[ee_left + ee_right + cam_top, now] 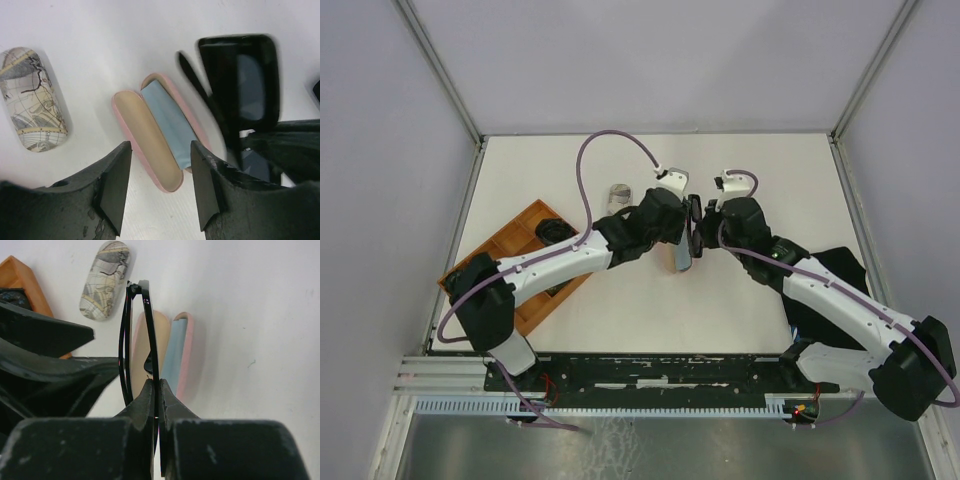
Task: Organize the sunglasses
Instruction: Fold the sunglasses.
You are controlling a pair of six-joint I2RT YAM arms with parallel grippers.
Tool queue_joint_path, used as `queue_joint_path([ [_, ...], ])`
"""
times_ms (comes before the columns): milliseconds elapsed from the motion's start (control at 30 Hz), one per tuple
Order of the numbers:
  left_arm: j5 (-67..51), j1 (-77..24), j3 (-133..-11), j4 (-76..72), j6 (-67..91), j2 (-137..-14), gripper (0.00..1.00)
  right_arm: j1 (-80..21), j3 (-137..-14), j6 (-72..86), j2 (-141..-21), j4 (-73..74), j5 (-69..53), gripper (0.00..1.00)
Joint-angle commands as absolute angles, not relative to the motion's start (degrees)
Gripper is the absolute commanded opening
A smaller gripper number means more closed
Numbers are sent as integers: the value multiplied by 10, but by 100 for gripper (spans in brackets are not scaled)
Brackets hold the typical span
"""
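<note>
Where the two arms meet over the middle of the table [770, 180], the sunglasses [695, 222] hang clear of the surface, their long axis running from 12 to 6 o'clock in the top view. The right gripper [154, 386] is pinched tight on them. Its own camera sees them edge-on, a thin black line rising toward 12 o'clock. The left wrist view instead shows them face-on, a thick black frame with a dark lens at 2 o'clock. The left gripper [160, 147] stands with its fingers apart, holding nothing. Below the sunglasses an open pink case [150, 145] lies flat on the table, one half bare beige and the other holding a pale-blue cloth [170, 120]. A closed map-patterned case [32, 100] lies well apart toward 10 o'clock in the top view. Farther out toward 9 o'clock, a wooden tray [510, 242] holds another dark pair [552, 232], which the left wrist camera misses.
</note>
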State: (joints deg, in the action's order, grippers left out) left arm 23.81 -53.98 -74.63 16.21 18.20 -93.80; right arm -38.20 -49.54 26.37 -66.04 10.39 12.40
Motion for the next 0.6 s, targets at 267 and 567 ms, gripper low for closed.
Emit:
queue_joint_path([
  [267, 30, -400, -542, -59, 301, -856, 66, -340, -474, 300, -620, 162, 170, 0],
  [567, 1, -389, -536, -103, 356, -931, 67, -337, -445, 308, -585, 176, 171, 0],
])
